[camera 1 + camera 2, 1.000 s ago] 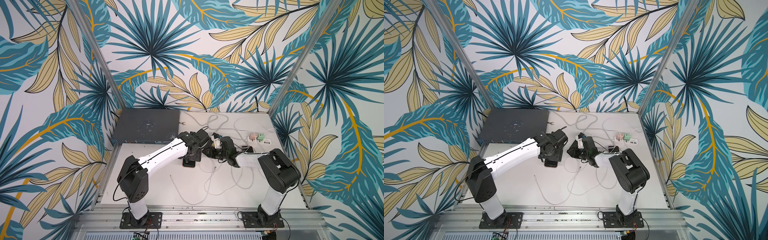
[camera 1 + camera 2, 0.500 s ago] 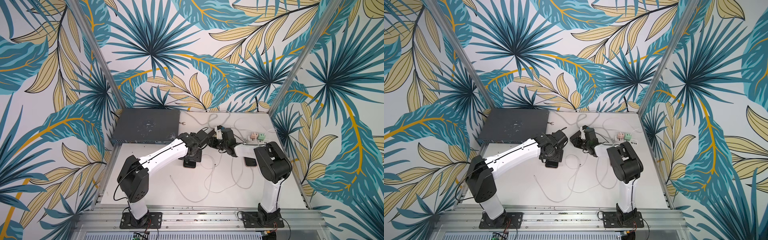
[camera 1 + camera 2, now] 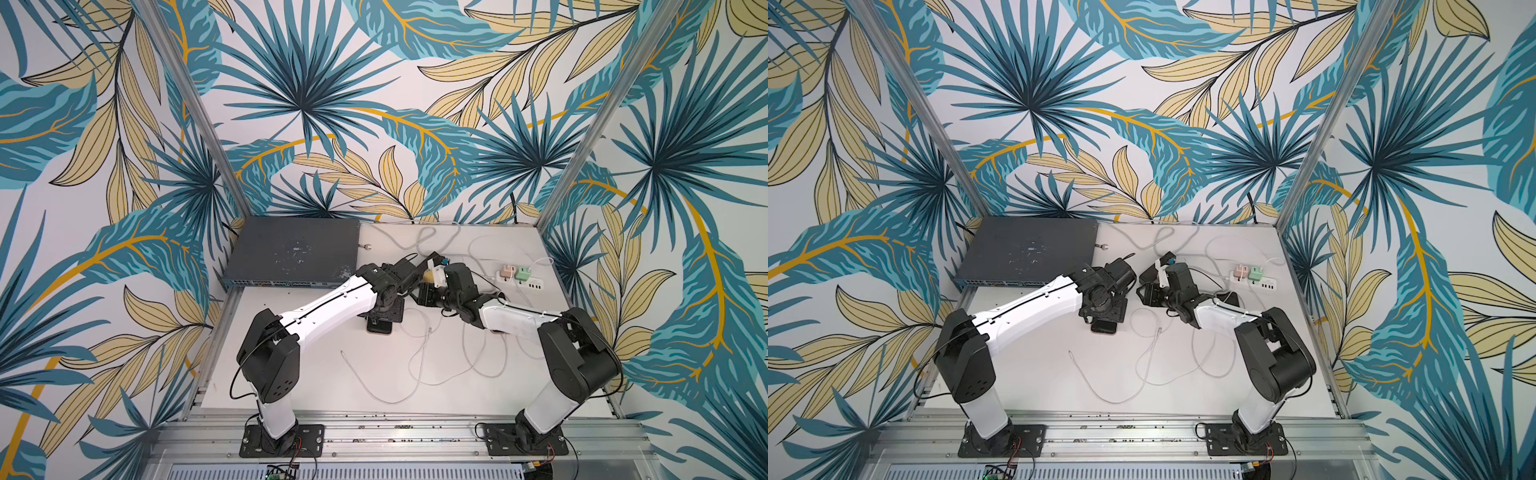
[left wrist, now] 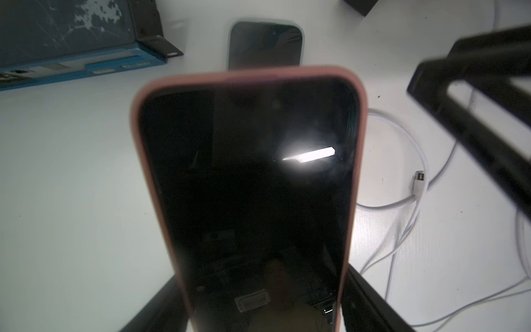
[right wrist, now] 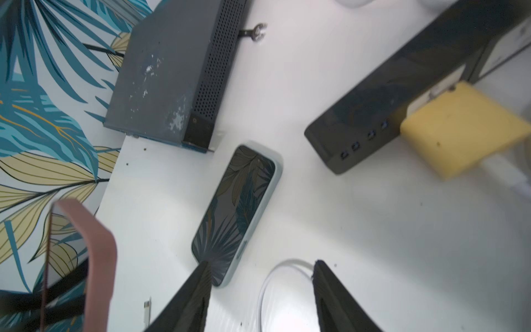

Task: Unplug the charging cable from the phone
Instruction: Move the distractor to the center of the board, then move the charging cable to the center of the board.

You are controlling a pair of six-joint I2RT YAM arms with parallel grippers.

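Two white-and-black arms meet over the middle of the white table [image 3: 291, 374]. The left gripper [image 4: 264, 304] pinches one pink-cased phone with a black screen [image 4: 247, 178] by its near end, a finger on each long side, holding it up off the table. The right gripper [image 5: 258, 290] stands spread, its two black fingers [image 5: 198, 299] well apart with nothing pinched between them (only a loop of white cable shows on the table below the gap).

A second phone, in a pale blue-grey case [image 5: 238, 212], lies flat and screen up beyond the pink one, near a corner of the single dark grey metal network switch [image 3: 291, 253].

The white charging cable [image 4: 402, 201] curls on the table beside the held phone. Its small white plug [image 4: 419, 184] lies loose, touching neither phone. The white cables are too tangled to count, though two loose ends [image 3: 341, 352] show in both top views.

One white power strip [image 3: 534, 286] sits at the far right of the table with two adapters in it, one pink [image 3: 508, 271] and one green [image 3: 523, 273]. One black box with a row of ports [image 5: 373, 120] has one yellow block [image 5: 459, 135] against it, near the right gripper
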